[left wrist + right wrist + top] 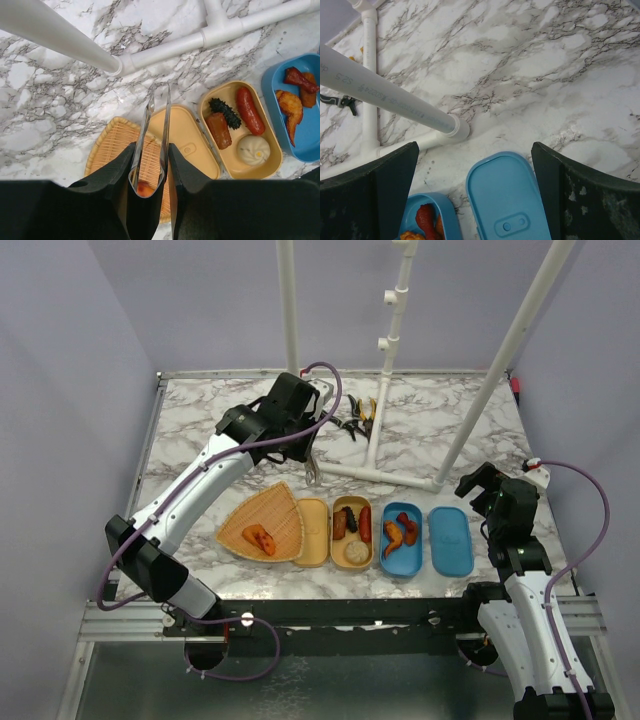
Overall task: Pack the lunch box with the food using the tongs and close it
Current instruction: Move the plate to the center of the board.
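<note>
My left gripper is shut on the tongs, whose tips hang apart above the tan lid. An orange food piece lies on the woven tray and shows through the tongs' bend. The open tan lunch box holds a red sausage, a dark spiky piece, a brown piece and a beige ball. The blue lunch box holds orange and red pieces. My right gripper is open above the blue lid.
A white pipe frame stands on the marble table just behind the boxes, with a slanted pipe near the right arm. Black-and-yellow pliers lie at the back middle.
</note>
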Robot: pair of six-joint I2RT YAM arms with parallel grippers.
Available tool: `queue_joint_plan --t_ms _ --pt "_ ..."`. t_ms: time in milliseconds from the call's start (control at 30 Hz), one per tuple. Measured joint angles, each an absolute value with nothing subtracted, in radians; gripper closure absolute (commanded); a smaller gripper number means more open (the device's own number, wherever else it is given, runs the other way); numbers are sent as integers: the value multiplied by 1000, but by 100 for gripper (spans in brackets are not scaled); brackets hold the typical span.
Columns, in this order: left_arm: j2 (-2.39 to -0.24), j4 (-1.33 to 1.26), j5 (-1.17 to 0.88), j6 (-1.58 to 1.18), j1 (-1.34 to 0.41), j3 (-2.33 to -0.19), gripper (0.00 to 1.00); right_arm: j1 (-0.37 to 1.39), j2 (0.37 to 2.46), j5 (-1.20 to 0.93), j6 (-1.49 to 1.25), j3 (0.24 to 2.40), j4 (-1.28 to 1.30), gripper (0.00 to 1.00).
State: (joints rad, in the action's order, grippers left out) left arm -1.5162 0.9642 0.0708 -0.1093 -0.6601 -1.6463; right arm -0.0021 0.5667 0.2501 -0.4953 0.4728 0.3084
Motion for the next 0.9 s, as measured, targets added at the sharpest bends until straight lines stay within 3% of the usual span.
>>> queue_joint_plan --t_ms 500,900 --pt "-1570 923 121 -99 -618 -1582 73 -2 569 250 -495 473 308 0" --pt "-1443 1017 123 -99 -548 -1605 72 -2 571 250 -495 473 308 0"
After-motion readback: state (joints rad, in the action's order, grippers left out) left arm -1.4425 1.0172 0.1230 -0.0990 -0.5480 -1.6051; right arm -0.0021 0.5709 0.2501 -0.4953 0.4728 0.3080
